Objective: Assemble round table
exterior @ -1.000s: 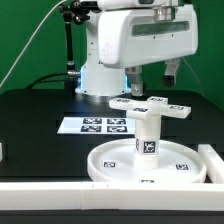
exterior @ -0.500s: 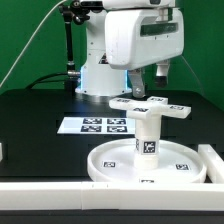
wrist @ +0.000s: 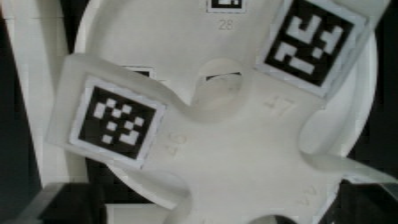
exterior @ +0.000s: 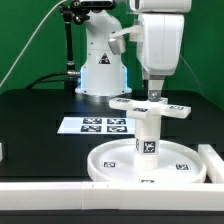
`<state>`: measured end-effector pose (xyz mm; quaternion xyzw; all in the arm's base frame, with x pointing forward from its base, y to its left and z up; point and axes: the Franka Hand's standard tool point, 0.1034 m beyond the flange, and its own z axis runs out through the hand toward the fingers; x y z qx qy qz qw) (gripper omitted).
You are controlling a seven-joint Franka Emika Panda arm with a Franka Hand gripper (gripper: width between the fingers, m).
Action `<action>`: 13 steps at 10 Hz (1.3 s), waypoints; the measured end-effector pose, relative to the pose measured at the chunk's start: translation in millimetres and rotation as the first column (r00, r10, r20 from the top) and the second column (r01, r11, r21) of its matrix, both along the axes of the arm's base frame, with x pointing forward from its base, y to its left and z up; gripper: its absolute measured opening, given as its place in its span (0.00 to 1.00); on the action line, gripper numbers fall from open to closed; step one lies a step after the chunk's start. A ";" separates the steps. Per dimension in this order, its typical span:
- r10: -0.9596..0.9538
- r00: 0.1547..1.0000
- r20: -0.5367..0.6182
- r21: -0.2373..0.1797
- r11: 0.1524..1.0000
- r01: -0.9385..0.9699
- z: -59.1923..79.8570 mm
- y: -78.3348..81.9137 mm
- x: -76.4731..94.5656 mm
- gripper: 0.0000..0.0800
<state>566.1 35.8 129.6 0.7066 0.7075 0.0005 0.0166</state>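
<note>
The white plastic cross-shaped base piece (exterior: pixel 149 105) is seen on the short thick white leg (exterior: pixel 148 136), under the pincer (exterior: pixel 155 96), which is open.

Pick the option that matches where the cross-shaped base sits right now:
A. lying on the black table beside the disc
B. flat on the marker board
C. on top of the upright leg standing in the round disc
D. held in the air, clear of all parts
C: in the exterior view the base rests atop the upright leg, which stands in the disc.
</note>
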 end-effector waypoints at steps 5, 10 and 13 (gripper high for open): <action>0.288 0.957 -0.037 -0.053 0.956 -0.290 -10.7 3.1 -5.2 0.81; 0.258 0.965 -0.054 -0.051 0.964 -0.261 -21.1 -1.9 -8.2 0.68; 0.253 0.966 -0.054 -0.051 0.965 -0.255 -21.1 -2.8 -8.1 0.56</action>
